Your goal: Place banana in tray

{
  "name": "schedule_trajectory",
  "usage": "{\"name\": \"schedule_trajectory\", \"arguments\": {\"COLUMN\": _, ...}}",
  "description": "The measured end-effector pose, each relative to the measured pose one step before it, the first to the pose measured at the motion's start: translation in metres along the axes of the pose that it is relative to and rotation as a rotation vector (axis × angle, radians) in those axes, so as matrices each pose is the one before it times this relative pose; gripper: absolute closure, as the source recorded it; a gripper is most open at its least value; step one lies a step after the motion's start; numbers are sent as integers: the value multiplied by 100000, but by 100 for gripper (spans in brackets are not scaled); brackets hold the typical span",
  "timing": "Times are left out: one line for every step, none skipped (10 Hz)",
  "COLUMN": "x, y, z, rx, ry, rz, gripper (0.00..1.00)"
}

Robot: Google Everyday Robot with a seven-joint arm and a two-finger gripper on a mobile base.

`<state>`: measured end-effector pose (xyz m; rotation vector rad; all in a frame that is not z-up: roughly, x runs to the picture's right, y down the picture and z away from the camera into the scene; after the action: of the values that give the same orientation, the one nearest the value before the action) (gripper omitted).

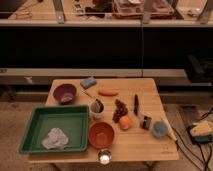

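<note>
Wooden surface (140, 146) is carrying everything; nearest, the green tray (65, 122) is sitting at its left front, holding only a crumpled white wad (55, 138); what is looking like the banana (170, 133) is lying by the right front edge, well apart from the tray, beside a blue round thing (159, 129); the hand cannot be made out anywhere, so its opening cannot be told; grasping, carrying and releasing are all remaining.

Heads-up: your gripper can't be made out in the cam view, arm & wrist too, so you can't read its pose rn.
</note>
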<state>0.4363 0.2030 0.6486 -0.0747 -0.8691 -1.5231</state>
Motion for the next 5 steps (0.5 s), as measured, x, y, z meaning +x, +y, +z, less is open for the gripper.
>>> {"name": "schedule_trajectory", "arguments": {"x": 342, "y": -132, "z": 231, "rx": -455, "ry": 1362, "rz": -2017, "gripper": 50}}
{"name": "schedule_trajectory", "arguments": {"x": -234, "y": -84, "z": 374, "rx": -2795, "ry": 2314, "rz": -2384, "gripper": 50}}
{"name": "schedule_trajectory", "arguments": {"x": -394, "y": -99, "z": 237, "rx": -2894, "ry": 3639, "rz": -613, "gripper": 50}}
{"name": "schedule_trajectory", "arguments": {"x": -468, "y": 166, "z": 215, "rx": -1375, "ry": 3153, "rz": 544, "gripper": 50}}
{"name": "schedule_trajectory", "arguments": {"x": -272, "y": 338, "z": 770, "rx": -842, "ry": 2438, "rz": 1682, "gripper": 50}}
